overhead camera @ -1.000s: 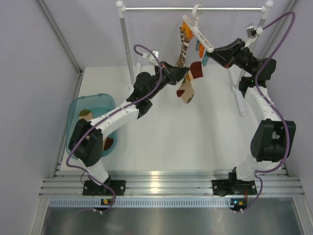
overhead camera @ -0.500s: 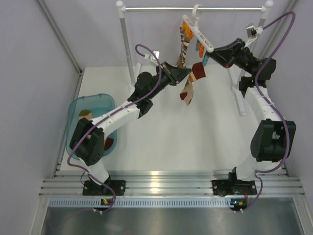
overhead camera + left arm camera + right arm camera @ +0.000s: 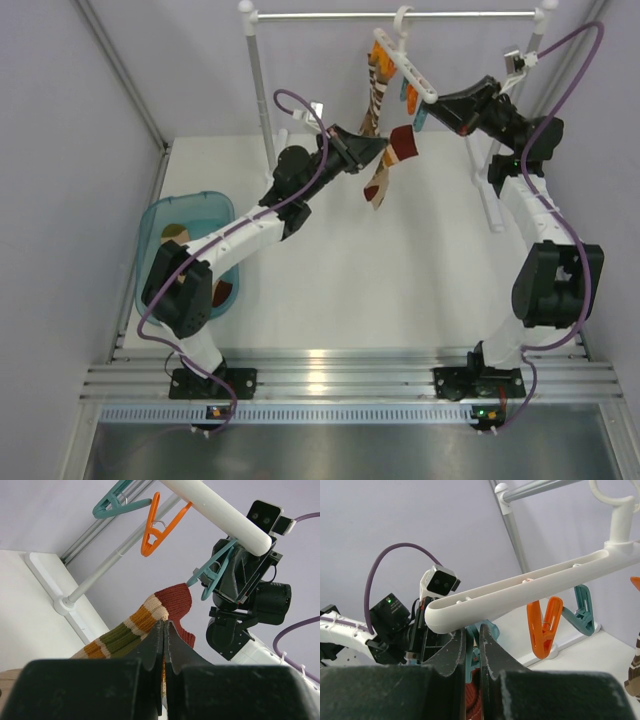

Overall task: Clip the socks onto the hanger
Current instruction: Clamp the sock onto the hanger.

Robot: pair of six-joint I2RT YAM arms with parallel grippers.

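Note:
The white hanger [image 3: 405,62] hangs tilted from the metal rail. A brown and white sock [image 3: 377,95] hangs clipped to it. My left gripper [image 3: 381,149] is shut on a tan sock with olive, orange and maroon bands [image 3: 390,165], [image 3: 145,620], holding its maroon cuff up just below a teal clip [image 3: 212,574] at the hanger's end [image 3: 220,517]. My right gripper [image 3: 440,103] is shut on that teal clip [image 3: 472,642], squeezing it under the hanger bar [image 3: 530,587]. An orange clip [image 3: 544,625] and another teal clip [image 3: 582,611] hang free. Two more socks lie in the teal bin.
The metal rail [image 3: 400,16] on white posts [image 3: 258,90] stands at the back. A teal bin [image 3: 185,250] holding socks sits at the left of the white table. Grey walls close in both sides.
My left gripper still holds the tan sock near the clip held by my right gripper. The sock's cuff still sits, close under the hanger's end.

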